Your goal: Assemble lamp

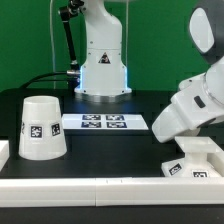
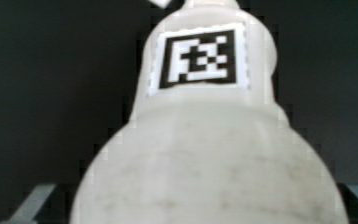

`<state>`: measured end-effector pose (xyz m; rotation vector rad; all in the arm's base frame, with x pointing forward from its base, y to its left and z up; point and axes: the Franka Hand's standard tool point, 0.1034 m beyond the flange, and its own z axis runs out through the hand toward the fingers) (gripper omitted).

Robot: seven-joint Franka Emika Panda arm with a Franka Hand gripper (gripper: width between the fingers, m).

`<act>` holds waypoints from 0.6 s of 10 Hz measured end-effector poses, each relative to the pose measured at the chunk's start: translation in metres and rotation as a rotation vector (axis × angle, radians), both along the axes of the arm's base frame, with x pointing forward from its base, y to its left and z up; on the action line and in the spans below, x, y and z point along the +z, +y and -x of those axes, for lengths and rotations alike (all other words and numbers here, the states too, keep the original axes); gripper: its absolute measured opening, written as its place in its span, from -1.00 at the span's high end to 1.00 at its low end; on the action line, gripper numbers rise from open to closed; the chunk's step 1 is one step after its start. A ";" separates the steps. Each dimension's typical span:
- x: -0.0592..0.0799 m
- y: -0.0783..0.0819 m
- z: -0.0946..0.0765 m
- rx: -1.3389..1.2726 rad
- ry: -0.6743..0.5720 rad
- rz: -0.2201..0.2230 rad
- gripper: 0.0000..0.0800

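Observation:
In the wrist view the white bulb (image 2: 194,140) fills the frame, its narrow neck pointing away and carrying a square tag (image 2: 202,55). My gripper (image 2: 194,208) is shut on the bulb's wide round body, with a dark finger (image 2: 28,205) showing at each side. In the exterior view my gripper (image 1: 176,138) hangs low at the right, just behind the blocky white base (image 1: 198,158). The arm's hand hides the bulb there. The cone shade (image 1: 43,128) stands wide end down at the exterior view's left, apart from the gripper.
The marker board (image 1: 105,121) lies flat at mid-table between the shade and the base. The arm's pedestal (image 1: 103,70) stands behind it. A white rail (image 1: 90,178) runs along the table's front edge.

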<state>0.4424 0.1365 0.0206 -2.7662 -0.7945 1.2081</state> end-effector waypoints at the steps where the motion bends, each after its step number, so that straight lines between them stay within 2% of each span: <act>1: 0.012 -0.007 -0.005 -0.006 0.018 -0.006 -0.44; 4: 0.052 -0.025 -0.023 -0.035 0.053 0.005 -0.44; 5: 0.057 -0.028 -0.030 -0.044 0.030 0.000 -0.44; 6: 0.055 -0.028 -0.033 -0.045 0.009 -0.005 -0.44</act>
